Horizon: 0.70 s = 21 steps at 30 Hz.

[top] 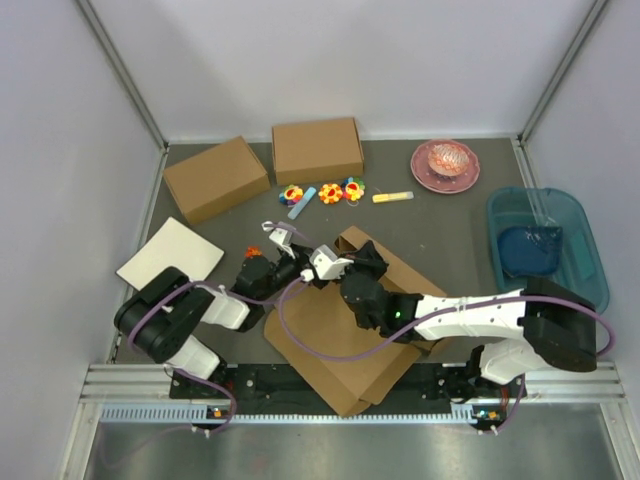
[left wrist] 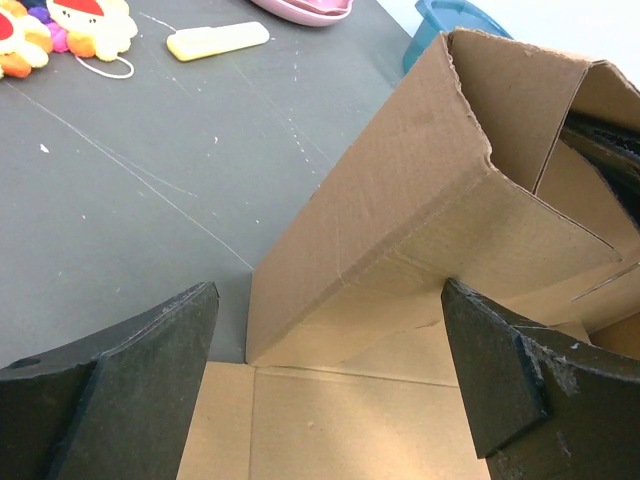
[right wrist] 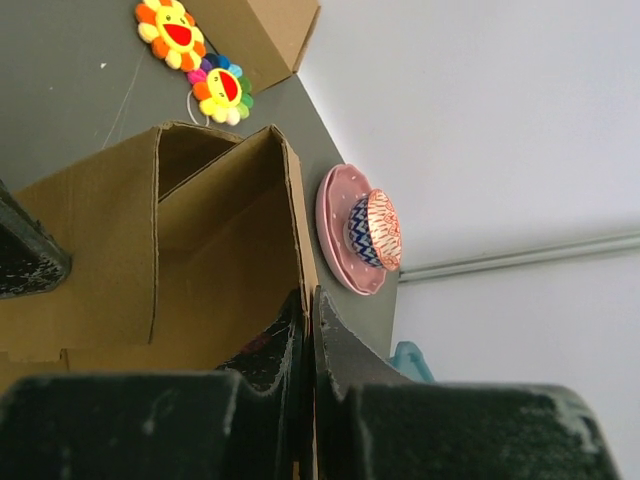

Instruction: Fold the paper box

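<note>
Paper box (top: 322, 345) lies mid-bench by the near edge, base sheet flat, one side wall folded upright w/ a corner flap bent inward at its far end. My L end effector (left wrist: 328, 300) is spread wide, gripping nothing; fingers (left wrist: 150, 350) sit either side of that raised wall's far end, apart from it. My R end effector (right wrist: 308, 300) is pinched closed on the top edge of a cardboard wall of the box, which runs down btwn the pads. Two formed brown boxes (top: 215, 178) sit at the far edge, L of centre. Flower toys (top: 330, 192) are just in front of them. Pink plate (top: 428, 172) by the far edge twd the R corner, blue tub (top: 592, 262) along the R edge, off-white board (top: 170, 252) at the L edge.
</note>
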Each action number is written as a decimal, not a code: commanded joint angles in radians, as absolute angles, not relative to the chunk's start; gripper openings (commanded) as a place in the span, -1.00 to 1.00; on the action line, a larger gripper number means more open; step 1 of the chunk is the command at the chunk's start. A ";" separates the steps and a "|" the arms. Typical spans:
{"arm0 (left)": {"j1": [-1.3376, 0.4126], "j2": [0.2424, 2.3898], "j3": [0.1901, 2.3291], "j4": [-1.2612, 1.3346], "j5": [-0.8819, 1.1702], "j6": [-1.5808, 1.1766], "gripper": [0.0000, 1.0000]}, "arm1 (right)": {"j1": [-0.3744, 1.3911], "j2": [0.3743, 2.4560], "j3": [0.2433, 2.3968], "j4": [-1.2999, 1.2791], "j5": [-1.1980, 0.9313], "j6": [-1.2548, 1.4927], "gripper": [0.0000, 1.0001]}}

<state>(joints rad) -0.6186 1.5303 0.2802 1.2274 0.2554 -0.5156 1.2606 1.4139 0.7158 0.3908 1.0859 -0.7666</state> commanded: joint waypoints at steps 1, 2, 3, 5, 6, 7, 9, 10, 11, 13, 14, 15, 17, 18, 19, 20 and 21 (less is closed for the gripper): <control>-0.620 1.545 0.321 1.351 0.221 -0.480 0.97 | 1.267 1.399 0.715 0.236 1.020 -0.615 -1.00; -0.618 1.546 0.321 1.358 0.212 -0.482 0.97 | 1.267 1.399 0.715 0.230 1.022 -0.614 -1.00; -0.618 1.545 0.321 1.362 0.210 -0.479 0.97 | 1.266 1.399 0.715 0.229 1.023 -0.615 -1.00; -0.618 1.533 0.318 1.365 0.209 -0.476 0.97 | 1.266 1.408 0.713 0.232 1.034 -0.620 -1.00; -0.618 1.529 0.314 1.367 0.209 -0.476 0.97 | 1.266 1.413 0.712 0.239 1.040 -0.624 -1.00; -0.618 1.516 0.305 1.370 0.209 -0.477 0.98 | 1.266 1.414 0.712 0.241 1.045 -0.626 -1.00; -0.618 1.496 0.290 1.377 0.212 -0.477 0.98 | 1.266 1.413 0.712 0.244 1.051 -0.629 -1.00; -0.618 1.471 0.272 1.381 0.216 -0.474 0.98 | 1.266 1.411 0.712 0.245 1.054 -0.632 -1.00; -0.618 1.459 0.261 1.387 0.221 -0.469 0.98 | 1.266 1.411 0.712 0.248 1.057 -0.635 -1.00; -0.618 1.425 0.236 1.385 0.236 -0.463 0.98 | 1.266 1.411 0.713 0.253 1.061 -0.640 -1.00; -0.618 1.417 0.233 1.365 0.238 -0.459 0.98 | 1.264 1.411 0.713 0.255 1.065 -0.640 -1.00; -0.618 1.408 0.230 1.352 0.238 -0.459 0.98 | 1.264 1.411 0.713 0.253 1.066 -0.640 -1.00; -0.618 1.401 0.235 1.327 0.252 -0.454 0.98 | 1.264 1.413 0.718 0.256 1.071 -0.640 -1.00; -0.618 1.405 0.238 1.325 0.262 -0.454 0.98 | 1.262 1.413 0.718 0.256 1.072 -0.637 -1.00; -0.618 1.420 0.244 1.333 0.273 -0.457 0.98 | 1.262 1.414 0.722 0.253 1.077 -0.635 -1.00; -0.618 1.431 0.247 1.341 0.291 -0.459 0.98 | 1.262 1.414 0.723 0.247 1.077 -0.632 -1.00; -0.618 1.443 0.250 1.357 0.299 -0.460 0.98 | 1.262 1.417 0.726 0.242 1.078 -0.627 -1.00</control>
